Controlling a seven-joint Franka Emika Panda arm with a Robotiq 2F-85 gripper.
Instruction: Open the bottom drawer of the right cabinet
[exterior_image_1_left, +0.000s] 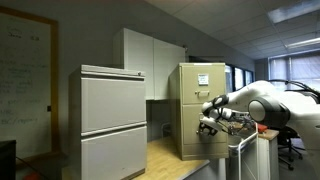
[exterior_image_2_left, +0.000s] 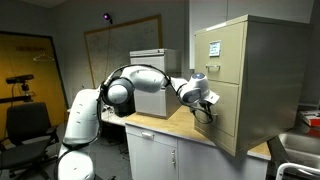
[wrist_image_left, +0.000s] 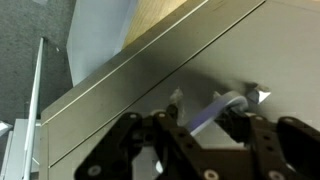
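Your right cabinet (exterior_image_2_left: 262, 75), tall and tan, stands on a wooden counter (exterior_image_2_left: 160, 126). The bottom drawer (exterior_image_2_left: 226, 118) sits flush at the foot of its stack. Your gripper (wrist_image_left: 195, 128) is partly closed, jaws either side of the drawer's silver handle (wrist_image_left: 228, 103).

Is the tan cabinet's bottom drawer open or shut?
Shut. In an exterior view, the bottom drawer front sits flush with the cabinet face, no gap showing.
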